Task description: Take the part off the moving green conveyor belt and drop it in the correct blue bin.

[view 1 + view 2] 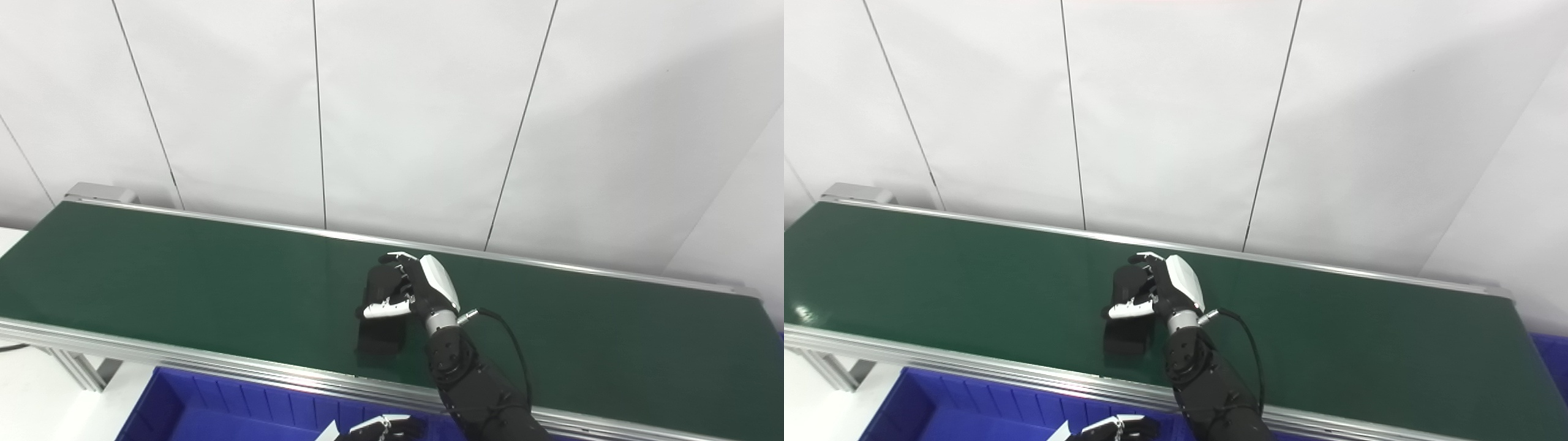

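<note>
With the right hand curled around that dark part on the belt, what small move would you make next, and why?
Probably lift. The right hand looks closed on the dark part above the belt, so raising it clears the belt before swinging toward the blue bin.

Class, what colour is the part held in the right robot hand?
Black part in the right robot hand; left eye view.

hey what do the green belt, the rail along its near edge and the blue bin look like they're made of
Green belt: likely smooth rubber or PVC, with a slight sheen showing faint reflections.
Near-edge rail: looks like brushed aluminium, silvery grey, with long grooves like an extrusion.
Blue bin: probably moulded plastic, uniform saturated blue, with ribs along the inner wall.
</note>
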You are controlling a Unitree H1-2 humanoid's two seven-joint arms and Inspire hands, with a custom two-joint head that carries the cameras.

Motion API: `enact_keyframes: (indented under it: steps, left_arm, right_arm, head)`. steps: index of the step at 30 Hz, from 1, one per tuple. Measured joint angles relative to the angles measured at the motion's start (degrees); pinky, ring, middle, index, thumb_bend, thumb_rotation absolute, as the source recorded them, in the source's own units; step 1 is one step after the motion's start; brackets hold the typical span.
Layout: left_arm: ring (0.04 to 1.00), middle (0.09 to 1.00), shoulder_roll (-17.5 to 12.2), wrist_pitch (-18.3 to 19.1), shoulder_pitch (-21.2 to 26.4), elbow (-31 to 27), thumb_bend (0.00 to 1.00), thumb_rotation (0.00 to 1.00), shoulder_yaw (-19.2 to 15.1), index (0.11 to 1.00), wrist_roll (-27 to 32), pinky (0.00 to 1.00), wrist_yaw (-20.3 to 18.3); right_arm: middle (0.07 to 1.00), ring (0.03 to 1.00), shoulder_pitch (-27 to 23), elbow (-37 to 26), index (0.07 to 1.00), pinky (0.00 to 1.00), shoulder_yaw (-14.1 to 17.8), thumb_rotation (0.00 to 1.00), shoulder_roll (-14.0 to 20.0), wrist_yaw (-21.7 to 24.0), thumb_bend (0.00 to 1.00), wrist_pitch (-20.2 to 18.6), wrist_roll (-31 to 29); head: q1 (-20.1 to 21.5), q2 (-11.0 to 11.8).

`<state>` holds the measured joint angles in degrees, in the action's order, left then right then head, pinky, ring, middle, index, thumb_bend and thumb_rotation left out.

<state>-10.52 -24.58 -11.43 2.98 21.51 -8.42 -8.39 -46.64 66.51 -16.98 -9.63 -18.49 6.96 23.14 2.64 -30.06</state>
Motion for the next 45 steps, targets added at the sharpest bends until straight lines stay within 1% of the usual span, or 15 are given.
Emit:
enact_keyframes:
  steps: [2,5,11,17,19,20,22,24,26,31,33,35,37,42,45]
  left_arm:
    - [0.739,0.790,0.1,0.0,0.0,0.0,0.96,0.34,0.0,0.793,0.0,0.63,0.0]
    - [0.729,0.783,0.3,0.0,0.0,0.0,0.96,0.34,-0.1,0.791,0.0,0.63,0.0]
    - [0.733,0.789,0.2,0.0,0.7,0.3,0.95,0.33,-0.5,0.795,0.2,0.63,0.1]
    - [0.758,0.801,-0.2,0.0,1.7,1.1,0.97,0.37,-1.0,0.793,1.6,0.67,-0.5]
    - [0.766,0.803,-0.3,0.0,2.1,1.9,0.98,0.37,-1.4,0.794,1.7,0.68,-0.9]
    - [0.762,0.798,-0.4,0.0,2.2,2.2,0.97,0.37,-1.7,0.790,1.8,0.67,-1.0]
    - [0.755,0.793,-0.5,0.0,2.2,2.3,0.97,0.36,-2.1,0.785,2.6,0.66,-1.5]
    - [0.763,0.800,-0.5,0.0,2.3,2.3,0.95,0.35,-2.6,0.792,3.3,0.67,-1.8]
    - [0.770,0.810,-0.5,0.0,2.3,2.3,0.93,0.37,-3.1,0.807,4.0,0.67,-2.0]
    - [0.788,0.826,-0.4,0.0,2.6,2.3,0.91,0.40,-4.0,0.828,3.9,0.68,-2.0]
    - [0.799,0.836,-0.4,0.0,2.6,2.1,0.90,0.40,-4.2,0.838,3.9,0.68,-2.0]
    - [0.799,0.839,-0.3,0.1,2.5,1.7,0.89,0.40,-4.4,0.842,3.9,0.67,-2.1]
    - [0.793,0.838,-0.3,0.2,2.5,1.3,0.88,0.39,-4.6,0.842,3.7,0.66,-2.2]
    - [0.784,0.834,0.1,1.6,2.4,-1.0,0.90,0.38,-4.9,0.839,2.8,0.64,-2.3]
    - [0.782,0.836,0.7,3.7,2.3,-2.4,0.90,0.35,-4.9,0.842,2.0,0.65,-2.4]
  right_arm:
    - [0.471,0.389,0.0,0.2,0.538,0.34,0.7,0.00,-0.5,-1.1,0.51,0.2,-0.9]
    - [0.473,0.406,0.0,0.3,0.526,0.37,1.9,0.00,-1.1,-2.8,0.51,0.2,-2.0]
    - [0.498,0.416,0.1,0.1,0.511,0.38,3.4,0.00,-1.2,-4.1,0.51,0.2,-3.5]
    - [0.520,0.436,3.1,-4.5,0.494,0.41,3.0,0.00,-0.6,-6.4,0.51,0.2,-2.6]
    - [0.520,0.437,5.9,-8.2,0.494,0.41,2.9,0.00,0.0,-7.2,0.51,0.3,-2.0]
    - [0.523,0.430,6.9,-9.4,0.491,0.41,2.9,0.00,0.3,-7.4,0.51,0.3,-2.0]
    - [0.520,0.424,9.3,-12.8,0.491,0.40,3.2,0.00,1.0,-7.4,0.51,0.3,-2.0]
    - [0.515,0.423,11.7,-17.9,0.499,0.38,3.7,0.00,1.9,-7.3,0.51,0.3,-2.1]
    - [0.519,0.427,14.3,-23.8,0.496,0.37,4.5,0.00,2.5,-6.9,0.51,0.2,-2.3]
    - [0.521,0.429,22.4,-41.3,0.496,0.37,4.8,0.00,5.1,-2.2,0.51,-3.3,-2.2]
    - [0.522,0.429,26.0,-47.0,0.495,0.38,4.8,0.00,6.3,-0.1,0.51,-4.8,-2.0]
    - [0.524,0.432,29.9,-52.6,0.492,0.39,5.3,0.00,7.1,1.7,0.51,-6.1,-2.4]
    - [0.527,0.436,33.9,-58.2,0.487,0.40,6.2,0.00,7.5,3.2,0.51,-7.4,-3.6]
    - [0.514,0.433,41.3,-67.9,0.497,0.40,7.4,0.00,8.4,6.4,0.51,-8.5,-5.4]
    - [0.513,0.430,44.9,-72.7,0.500,0.40,7.9,0.00,10.4,9.3,0.51,-9.1,-6.0]
  head:
    - [0.1,0.0]
    - [0.4,0.0]
    - [1.2,0.1]
    - [2.6,0.0]
    - [2.9,-0.2]
    - [3.9,-1.1]
    - [3.9,-1.1]
    - [5.4,-2.6]
    - [6.0,-3.2]
    - [6.1,-4.7]
    - [5.8,-6.5]
    - [5.7,-6.8]
    - [4.9,-8.0]
    - [3.9,-9.0]
    - [3.1,-9.6]
